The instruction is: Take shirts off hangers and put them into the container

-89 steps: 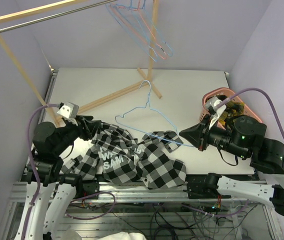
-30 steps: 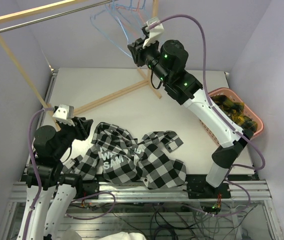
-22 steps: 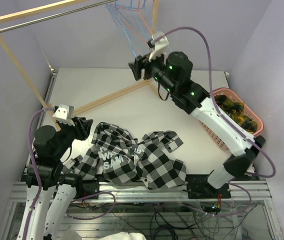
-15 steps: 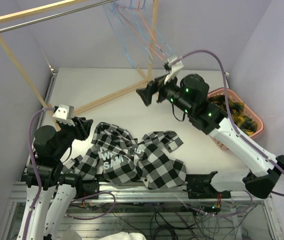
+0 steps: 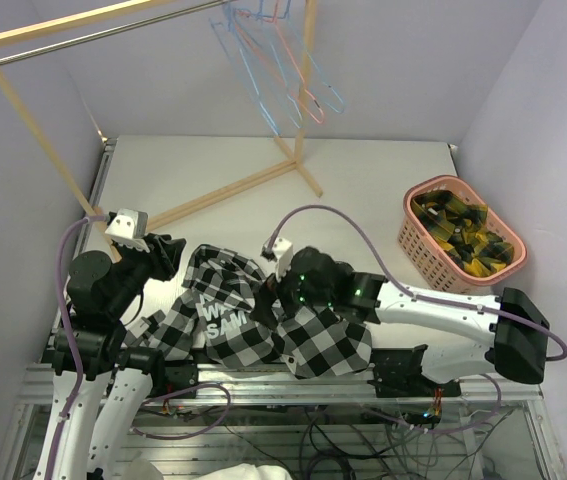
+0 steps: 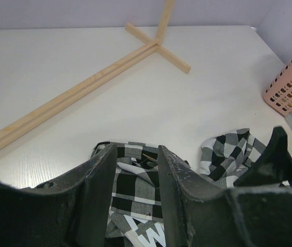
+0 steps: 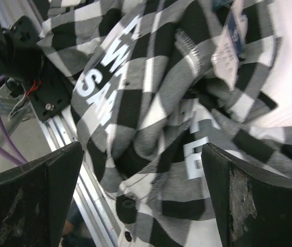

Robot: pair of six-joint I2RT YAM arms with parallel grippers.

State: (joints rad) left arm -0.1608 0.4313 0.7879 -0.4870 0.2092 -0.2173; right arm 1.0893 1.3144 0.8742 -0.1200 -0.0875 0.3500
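The black-and-white checked fabric shirt (image 5: 263,320) lies crumpled along the white table's (image 5: 363,190) near edge, long axis left to right, well apart from the pink slotted plastic basket (image 5: 415,243) at the right edge. The right gripper (image 7: 143,164) hovers just above its middle, jaws wide apart, arm stretched low leftward. The left gripper (image 6: 137,154) is held high at its left end, jaws partly apart and empty.
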